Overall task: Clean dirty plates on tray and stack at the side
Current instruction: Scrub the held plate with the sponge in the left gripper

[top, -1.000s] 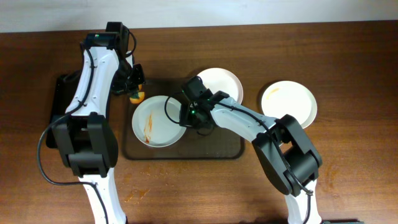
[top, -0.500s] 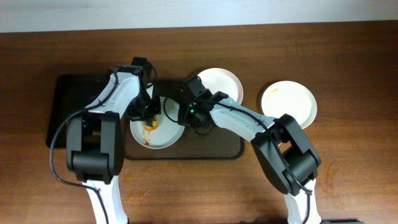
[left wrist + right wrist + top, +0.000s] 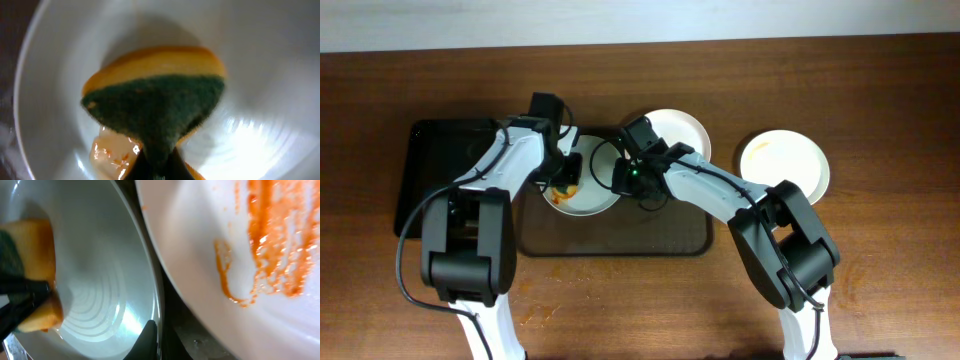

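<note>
Brown wood counter [image 3: 880, 280], dark low-rimmed tray [image 3: 620, 240] mid-frame, and the glossy round white plate [image 3: 590, 200] sits at the tray's upper left. It's right under the left end effector [image 3: 563, 180], which is clamped on a soft yellow sponge [image 3: 155, 100] whose yellow face is pressed into the plate. The right end effector [image 3: 618, 178] comes in at the plate's right edge and looks pinched shut on the thin rim. A wet orange smear [image 3: 112, 152] shows just below the sponge in the left wrist view, so I'd guess the next swipe heads that way.
</note>
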Action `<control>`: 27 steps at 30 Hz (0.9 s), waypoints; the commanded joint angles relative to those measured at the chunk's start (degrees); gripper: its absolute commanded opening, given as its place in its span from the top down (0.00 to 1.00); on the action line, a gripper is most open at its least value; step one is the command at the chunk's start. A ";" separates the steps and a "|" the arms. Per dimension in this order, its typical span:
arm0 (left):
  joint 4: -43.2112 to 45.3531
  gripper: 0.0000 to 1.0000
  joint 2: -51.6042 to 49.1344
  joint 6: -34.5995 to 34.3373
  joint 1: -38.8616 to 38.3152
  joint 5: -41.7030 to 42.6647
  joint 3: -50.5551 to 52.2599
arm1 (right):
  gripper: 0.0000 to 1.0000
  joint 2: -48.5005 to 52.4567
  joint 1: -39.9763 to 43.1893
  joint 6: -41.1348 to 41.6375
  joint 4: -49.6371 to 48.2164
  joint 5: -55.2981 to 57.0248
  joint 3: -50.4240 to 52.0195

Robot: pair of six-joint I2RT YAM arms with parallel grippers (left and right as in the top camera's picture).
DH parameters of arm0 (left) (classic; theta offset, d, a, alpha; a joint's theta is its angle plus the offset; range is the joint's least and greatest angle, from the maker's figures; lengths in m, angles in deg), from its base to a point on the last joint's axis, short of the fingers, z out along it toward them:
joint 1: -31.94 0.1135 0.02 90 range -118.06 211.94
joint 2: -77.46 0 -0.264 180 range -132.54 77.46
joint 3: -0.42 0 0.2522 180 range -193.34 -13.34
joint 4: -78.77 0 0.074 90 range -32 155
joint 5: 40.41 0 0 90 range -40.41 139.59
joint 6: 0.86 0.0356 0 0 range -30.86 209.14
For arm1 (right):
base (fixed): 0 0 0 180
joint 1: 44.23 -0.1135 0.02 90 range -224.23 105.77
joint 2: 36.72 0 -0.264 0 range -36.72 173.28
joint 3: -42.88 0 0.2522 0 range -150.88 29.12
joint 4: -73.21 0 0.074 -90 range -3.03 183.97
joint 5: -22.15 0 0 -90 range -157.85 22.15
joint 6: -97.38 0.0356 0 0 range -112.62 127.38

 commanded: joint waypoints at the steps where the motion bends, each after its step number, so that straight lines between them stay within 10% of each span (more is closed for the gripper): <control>1: 4.11 0.99 -6.75 -8.22 -2.51 -0.44 3.34 | 0.96 0.52 -0.48 -0.63 0.26 -1.29 -0.87; 6: -2.25 0.99 -6.75 -26.25 -3.56 -12.28 3.34 | 0.96 0.92 -0.52 -1.05 0.44 -3.21 -0.87; 13: -9.64 0.99 -6.75 -25.83 -3.06 -20.79 3.34 | 0.96 1.20 -0.48 -1.73 0.48 -4.33 -0.87; 19: -11.37 0.99 -6.75 10.69 -1.79 20.28 3.21 | 0.96 1.20 -0.48 -1.97 0.66 -4.74 -0.87; 21: -10.71 0.99 -6.75 11.89 -1.09 21.57 3.21 | 0.96 1.20 -0.48 -2.14 0.70 -4.74 -0.87; 27: -6.78 0.99 -6.73 -25.79 4.24 -13.05 3.21 | 0.96 1.20 -0.48 -2.16 0.85 -4.90 -0.87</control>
